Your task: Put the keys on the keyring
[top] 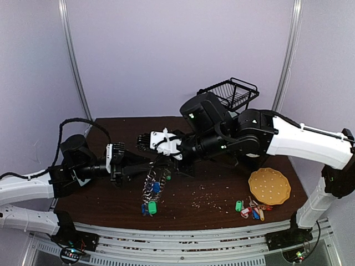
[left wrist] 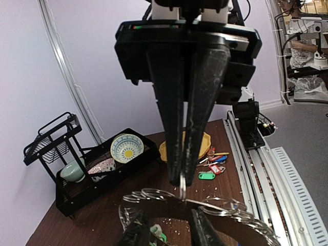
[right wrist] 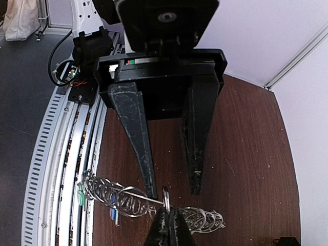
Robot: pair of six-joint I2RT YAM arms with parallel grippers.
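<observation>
The keyring point(top: 151, 185), a silver ring strung with small loops and green and blue tagged keys, hangs above the table between both arms. In the right wrist view its wire point(right wrist: 130, 190) runs crosswise. My right gripper point(right wrist: 169, 219) is shut on a small metal loop point(right wrist: 166, 197) threaded on that wire. My left gripper point(right wrist: 174, 192) faces it, open, one finger on each side of the loop and touching nothing. In the left wrist view my left gripper point(left wrist: 169, 230) sits just below the keyring point(left wrist: 148, 195). Loose keys point(top: 250, 211) with red, yellow, blue and green tags lie at the front right.
A yellow plate point(top: 269, 185) lies behind the keys. A black wire rack point(top: 233, 93) stands at the back right and holds bowls point(left wrist: 127, 147). Crumbs are scattered over the brown table point(top: 211, 191). Metal rails point(top: 183, 235) run along the near edge.
</observation>
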